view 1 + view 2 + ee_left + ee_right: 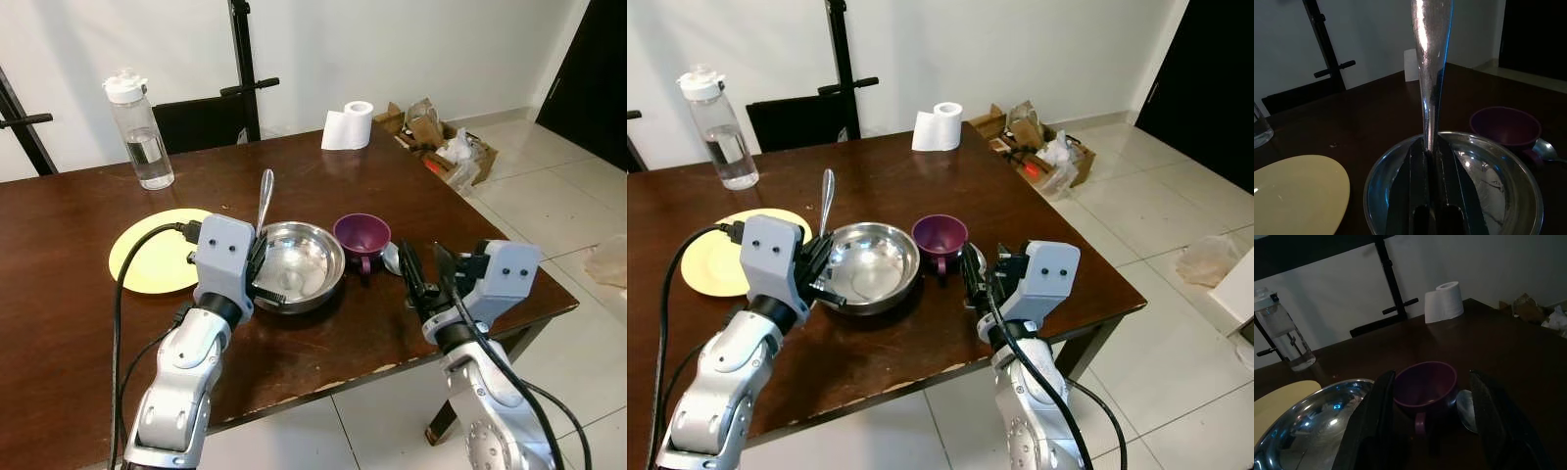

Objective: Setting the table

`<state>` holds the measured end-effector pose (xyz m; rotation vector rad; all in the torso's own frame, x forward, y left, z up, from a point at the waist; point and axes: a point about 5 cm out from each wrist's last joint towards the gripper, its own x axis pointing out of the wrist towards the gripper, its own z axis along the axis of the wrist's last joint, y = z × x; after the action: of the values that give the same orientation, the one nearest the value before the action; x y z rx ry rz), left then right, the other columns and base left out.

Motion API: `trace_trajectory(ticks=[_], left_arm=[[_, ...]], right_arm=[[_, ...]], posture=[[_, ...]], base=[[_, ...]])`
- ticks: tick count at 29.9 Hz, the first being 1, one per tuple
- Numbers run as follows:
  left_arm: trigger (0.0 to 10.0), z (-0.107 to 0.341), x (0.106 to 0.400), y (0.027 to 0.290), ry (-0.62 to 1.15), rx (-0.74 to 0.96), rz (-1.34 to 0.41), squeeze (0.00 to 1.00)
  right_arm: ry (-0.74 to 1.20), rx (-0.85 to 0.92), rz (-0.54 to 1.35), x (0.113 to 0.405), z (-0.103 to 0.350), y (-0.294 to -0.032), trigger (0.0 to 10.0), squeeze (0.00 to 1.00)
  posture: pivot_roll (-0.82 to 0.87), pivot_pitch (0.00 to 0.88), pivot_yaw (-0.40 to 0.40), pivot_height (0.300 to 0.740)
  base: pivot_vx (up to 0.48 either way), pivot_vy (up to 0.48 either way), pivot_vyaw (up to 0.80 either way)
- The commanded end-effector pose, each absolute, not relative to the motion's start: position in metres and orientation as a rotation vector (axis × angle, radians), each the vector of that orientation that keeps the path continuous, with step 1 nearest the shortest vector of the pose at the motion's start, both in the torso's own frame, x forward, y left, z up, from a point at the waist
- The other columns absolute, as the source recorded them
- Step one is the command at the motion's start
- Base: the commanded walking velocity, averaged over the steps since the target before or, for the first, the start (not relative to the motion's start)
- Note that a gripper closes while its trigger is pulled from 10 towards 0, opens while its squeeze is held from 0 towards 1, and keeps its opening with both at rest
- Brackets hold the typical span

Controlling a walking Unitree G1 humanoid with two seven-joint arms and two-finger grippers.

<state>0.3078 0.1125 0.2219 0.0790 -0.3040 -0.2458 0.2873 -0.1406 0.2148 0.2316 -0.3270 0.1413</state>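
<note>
- Left pincer [263, 277] clamped on a spoon [264, 199] — handle pinched, handle end pointing up, above the near rim of the steel bowl [312, 262] mid-desk.
- Right pincer [425, 270] apart, near the desk's right edge, facing the purple cup [361, 235].
- Best lowered slowly and laid flat beside the yellow plate [142, 257] — released only once resting.
- Steel bowl and purple cup empty; second spoon [1466, 409] just beside the cup; water bottle [140, 131] partly filled, far-left.

Left hand [261, 274] gripping spoon [264, 199] over steel bowl [304, 262], purple cup [361, 235] beside
</note>
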Motion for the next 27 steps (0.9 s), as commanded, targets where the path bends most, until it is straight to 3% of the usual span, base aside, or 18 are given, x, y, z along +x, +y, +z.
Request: trace_trajectory(ticks=[1,27], left_arm=[[10.0,0.2181,0.3074,0.1132,-0.288,0.073,-0.239,0.00],[10.0,0.2167,0.3073,0.1130,-0.279,0.067,-0.235,0.00]], right_arm=[[-0.324,0.238,0.143,0.2874,0.2132,-0.1408,10.0,0.00],[-0.319,0.229,0.148,0.2874,0.2108,-0.1409,10.0,0.00]], posture=[[-0.04,0.082,0.111,0.740],[-0.05,0.071,0.115,0.740]], base=[[0.000,0.000,0.00],[-0.285,0.000,0.00]])
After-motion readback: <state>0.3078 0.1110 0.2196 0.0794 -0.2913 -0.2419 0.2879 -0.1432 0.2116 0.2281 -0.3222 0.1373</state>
